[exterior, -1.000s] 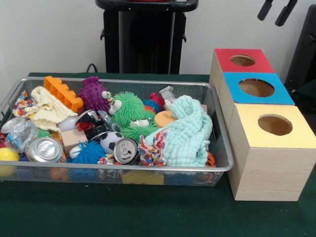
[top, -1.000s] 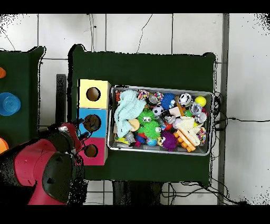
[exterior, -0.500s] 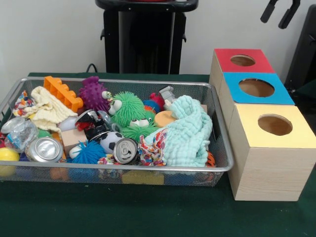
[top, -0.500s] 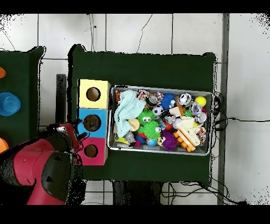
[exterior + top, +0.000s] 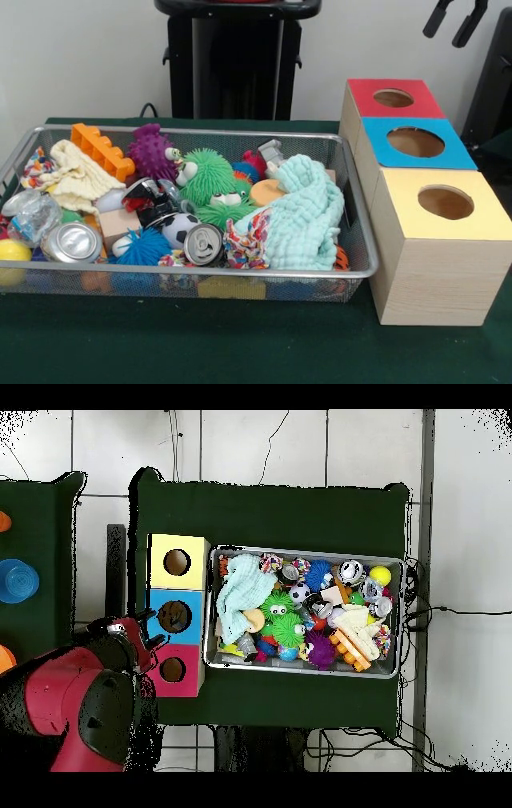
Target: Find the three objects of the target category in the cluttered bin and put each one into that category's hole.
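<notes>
A wire mesh bin (image 5: 357, 270) on the green table is heaped with clutter. It holds two drink cans (image 5: 204, 242) (image 5: 72, 241), a green fuzzy toy (image 5: 206, 176), a purple spiky toy (image 5: 152, 150), an orange toothed block (image 5: 100, 149), a mint cloth (image 5: 308, 212), a cream cloth (image 5: 76, 178) and a soccer ball (image 5: 178, 227). To the right stand three wooden boxes with round holes: red (image 5: 364, 96), blue (image 5: 378, 148) and yellow (image 5: 400, 204). My gripper (image 5: 454, 18) hangs open and empty high above the boxes, away from the bin. In the overhead view the gripper (image 5: 150, 630) sits beside the blue box.
A black stand (image 5: 232, 72) rises behind the bin. A blue spiky ball (image 5: 144, 246), a yellow ball (image 5: 11, 251) and a wooden cube (image 5: 120, 222) lie at the bin's near left. A blue round object (image 5: 15, 580) lies on a side table in the overhead view.
The gripper has drifted slightly down and to the right in the front view, still open and empty. Nothing in the bin has moved.
</notes>
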You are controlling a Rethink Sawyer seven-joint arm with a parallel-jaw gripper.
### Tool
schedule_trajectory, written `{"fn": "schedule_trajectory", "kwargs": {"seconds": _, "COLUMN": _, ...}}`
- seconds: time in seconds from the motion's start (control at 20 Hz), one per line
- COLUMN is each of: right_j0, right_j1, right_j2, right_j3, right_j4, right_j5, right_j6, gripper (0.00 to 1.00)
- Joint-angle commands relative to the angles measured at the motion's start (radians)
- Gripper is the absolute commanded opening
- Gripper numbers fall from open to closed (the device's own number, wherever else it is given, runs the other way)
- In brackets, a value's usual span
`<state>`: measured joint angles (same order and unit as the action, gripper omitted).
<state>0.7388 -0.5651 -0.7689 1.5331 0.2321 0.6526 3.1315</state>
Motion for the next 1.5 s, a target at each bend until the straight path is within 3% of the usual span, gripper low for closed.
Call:
{"fn": "schedule_trajectory", "kwargs": {"seconds": 0.05, "right_j0": -0.04, "right_j1": -0.005, "right_j2": 0.109, "right_j3": 0.099, "right_j4": -0.067, "right_j5": -0.042, "right_j6": -0.02, "gripper": 1.0}}
{"fn": "schedule_trajectory", "kwargs": {"seconds": 1.5, "right_j0": -0.043, "right_j1": 0.004, "right_j2": 0.109, "right_j3": 0.1, "right_j4": -0.07, "right_j5": -0.065, "right_j6": -0.016, "gripper": 1.0}}
